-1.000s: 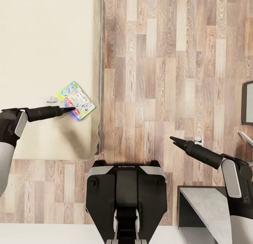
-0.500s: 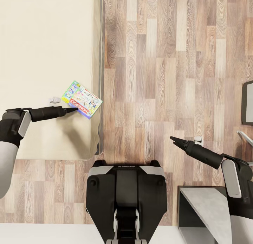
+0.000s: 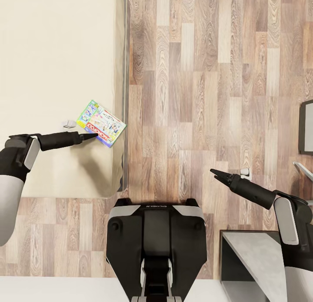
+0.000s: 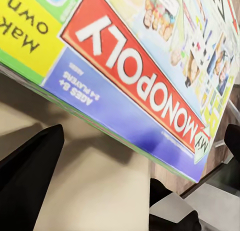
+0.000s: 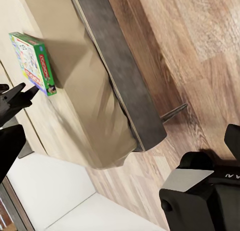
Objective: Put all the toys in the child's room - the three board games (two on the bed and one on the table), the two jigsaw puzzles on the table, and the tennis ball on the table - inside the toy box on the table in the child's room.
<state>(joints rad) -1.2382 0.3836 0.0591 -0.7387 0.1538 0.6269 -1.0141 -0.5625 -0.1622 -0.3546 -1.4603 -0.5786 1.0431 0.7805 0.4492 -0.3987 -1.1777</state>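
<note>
**Left fingers at the Monopoly box edge**

The left gripper [image 3: 90, 136] fingers [image 4: 30, 171] stand spread in the wrist view, with the near edge of the Monopoly box [image 3: 101, 123] just ahead of them. Whether they touch the box cannot be told. In the head view the tips meet the middle of the box's long near edge at its 8 o'clock side. The box lies flat on the bed [image 3: 52, 54], partway along the mattress's 3 o'clock side, hard against the edge over the floor [image 3: 195, 75].

The right gripper [image 3: 216, 173] hangs over the floor at 4 o'clock from the box, well apart from it. Its fingers stand spread apart and hold nothing.

Procedure, as judged:
1. Slide one finger under the box's raised edge and one over the lid.
2. Avoid pushing toward 3 o'clock; the box would likely slip off the mattress.
3. Grip well in from the corner, so the wide flat box does not pivot on lifting.
4. Lift clear of the bed frame [image 5: 120, 86] before turning away.
</note>
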